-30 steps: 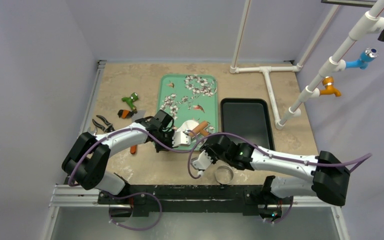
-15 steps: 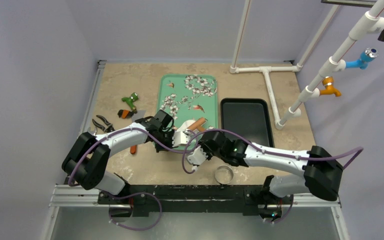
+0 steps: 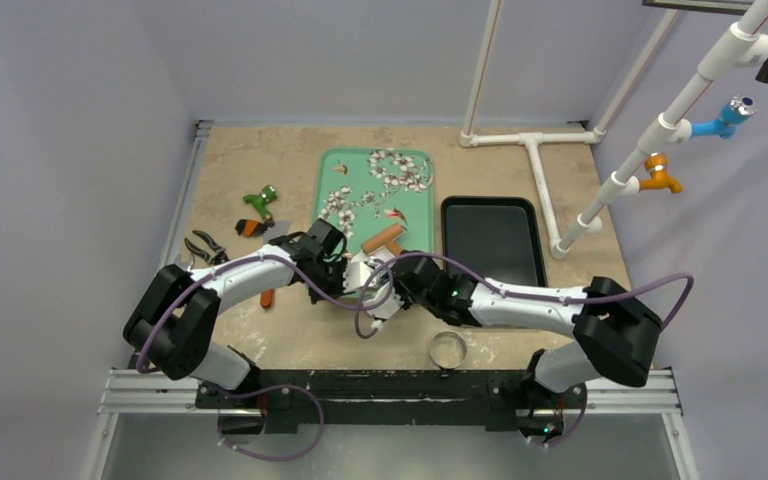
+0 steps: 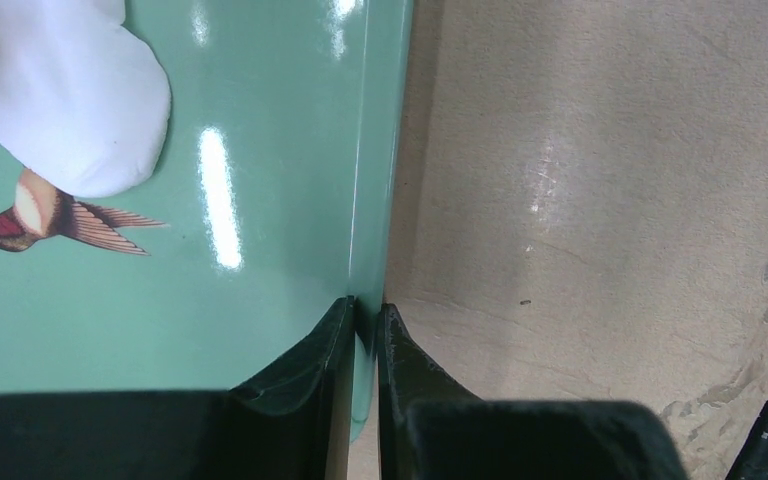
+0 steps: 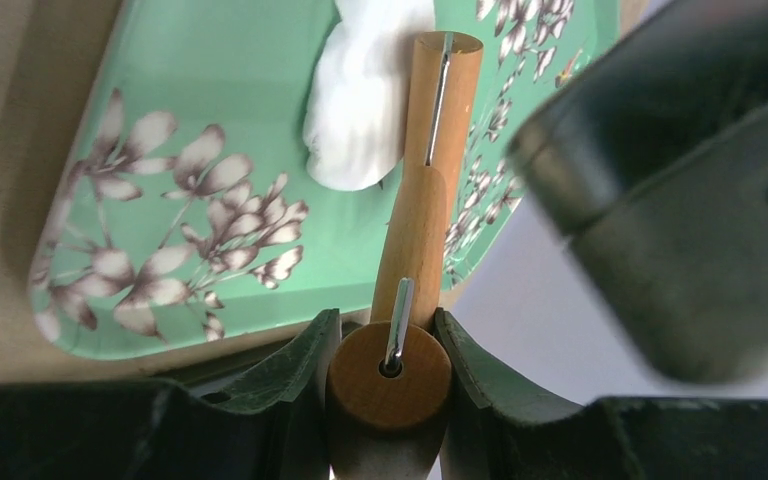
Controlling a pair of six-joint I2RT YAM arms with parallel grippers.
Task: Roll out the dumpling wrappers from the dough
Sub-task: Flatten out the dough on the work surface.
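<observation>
The dough [image 5: 365,100] is a soft white lump, partly flattened, on the green floral tray [image 5: 210,90]; the left wrist view has it at the upper left [image 4: 60,100]. A wooden rolling pin [image 5: 440,120] lies with its roller at the dough's far side. My right gripper [image 5: 388,365] is shut on the pin's near handle. From above, the pin [image 3: 384,240] slants across the tray's near part, ahead of the right gripper [image 3: 378,272]. My left gripper [image 4: 368,320] is shut on the tray's rim [image 4: 372,200], pinching it [image 3: 345,262]. The dumpling wrappers are out of view.
A black tray [image 3: 492,240] stands right of the green tray [image 3: 360,165]. A round metal ring cutter [image 3: 448,349] sits near the front edge by the right arm. Green and orange tools [image 3: 258,205] and pliers [image 3: 205,248] lie to the left. White pipes [image 3: 540,150] cross the back right.
My right arm has swung left and forward, pushing the rolling pin farther up the green tray. The left gripper has stayed clamped on the rim.
</observation>
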